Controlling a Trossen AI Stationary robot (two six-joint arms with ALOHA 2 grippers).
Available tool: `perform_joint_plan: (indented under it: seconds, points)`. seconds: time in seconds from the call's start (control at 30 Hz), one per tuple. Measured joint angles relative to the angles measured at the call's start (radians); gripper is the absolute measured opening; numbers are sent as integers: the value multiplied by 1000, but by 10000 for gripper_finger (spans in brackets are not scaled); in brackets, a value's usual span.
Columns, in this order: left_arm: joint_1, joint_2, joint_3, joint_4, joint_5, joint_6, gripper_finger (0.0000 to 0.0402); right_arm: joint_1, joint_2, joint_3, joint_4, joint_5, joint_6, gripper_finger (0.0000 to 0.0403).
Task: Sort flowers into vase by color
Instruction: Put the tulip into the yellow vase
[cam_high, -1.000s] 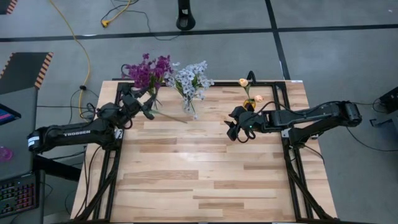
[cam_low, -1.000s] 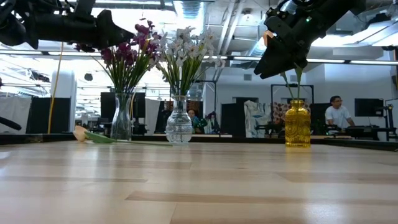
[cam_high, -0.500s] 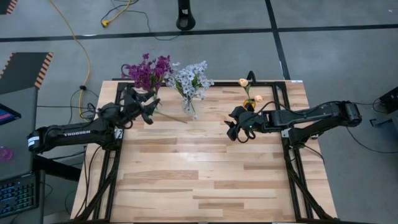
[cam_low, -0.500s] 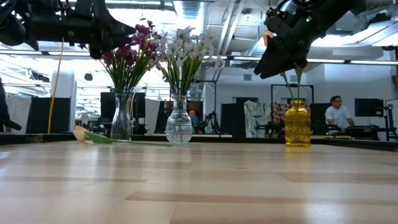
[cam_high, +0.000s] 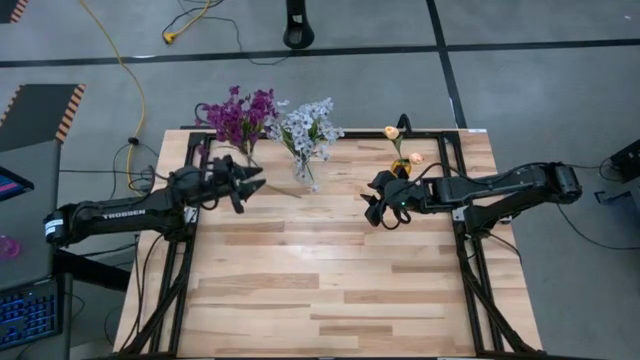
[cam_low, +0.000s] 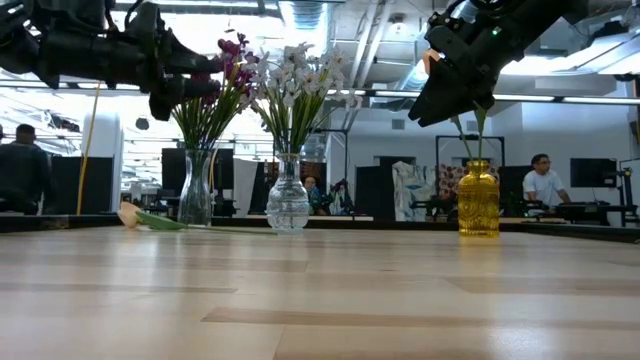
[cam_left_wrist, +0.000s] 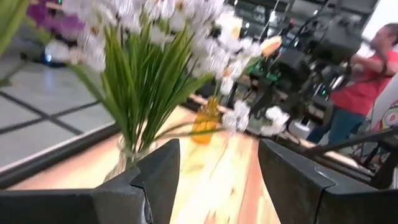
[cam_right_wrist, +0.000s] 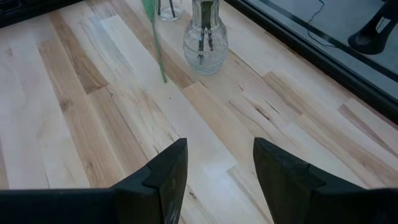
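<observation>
One stray: peach-bud green-stemmed sprig (cam_low: 140, 217) lay flat on pale wooden counter (cam_high: 330, 280) beside purple-flower clear glass vase (cam_low: 196, 190).
Left end effector (cam_high: 245, 183): fingers apart, empty, hovering nearby.
Right end effector (cam_high: 372, 212): fingers apart, empty, waiting near amber glass vase (cam_low: 478, 200).
Advice: descend low, pinch mid-stem, avoid the vases.

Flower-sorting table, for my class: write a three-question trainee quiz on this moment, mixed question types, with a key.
1. True or false: the amber vase holds purple flowers.
2. Which lies flat on the table? A) peach-bud sprig B) clear round vase C) a purple sprig
3. Fill in: the left gripper and right gripper both have ____ fingers.

Key: 1 false; it holds peach buds. 2 A. 3 open.
</observation>
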Motion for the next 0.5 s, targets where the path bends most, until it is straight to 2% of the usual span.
perform_joint_plan:
  seconds: [0.2,0.5]
  points:
    - [0,0,0,-116,-3,-17,204,0,0,0,0,0,0,209]
    - [0,0,0,-308,-27,-186,204,0,0,0,0,0,0,209]
